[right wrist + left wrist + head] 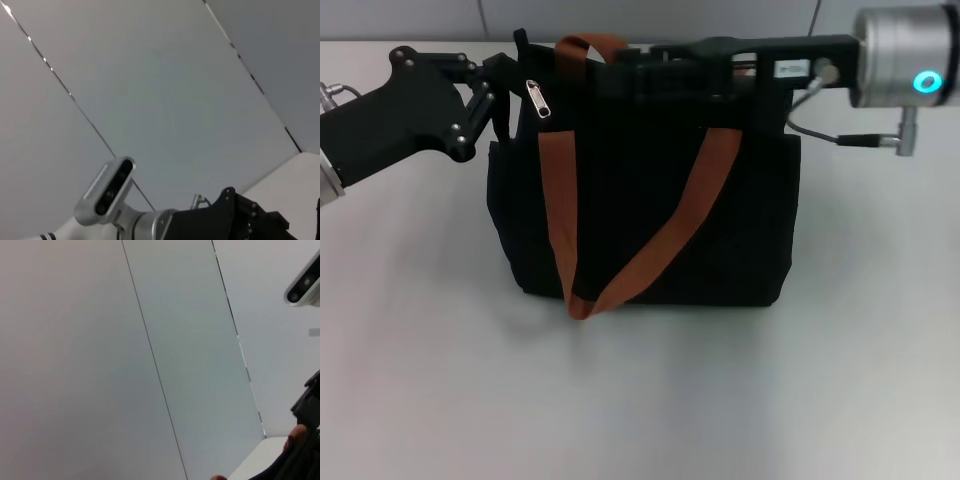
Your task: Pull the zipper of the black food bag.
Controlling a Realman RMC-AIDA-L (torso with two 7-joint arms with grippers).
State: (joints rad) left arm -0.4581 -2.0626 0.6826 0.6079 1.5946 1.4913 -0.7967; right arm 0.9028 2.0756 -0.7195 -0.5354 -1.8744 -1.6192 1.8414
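Note:
The black food bag (pixel 650 215) stands upright mid-table in the head view, with orange-brown straps (pixel 557 190) hanging down its front. The silver zipper pull (pixel 536 98) hangs at the bag's top left corner. My left gripper (pixel 502 95) is at that corner, just left of the pull and against the bag's edge. My right gripper (pixel 638 62) reaches in from the right and lies along the bag's top edge, ending beside the strap loop. A dark edge of the bag (pixel 300 460) shows in the left wrist view. The left gripper's body (pixel 235 220) shows in the right wrist view.
The bag sits on a white table (pixel 640 400) with a grey panelled wall behind (pixel 650 15). The right arm's silver wrist with a lit blue ring (pixel 905 60) and its cable (pixel 840 135) hang just past the bag's right end. Both wrist views mostly show wall.

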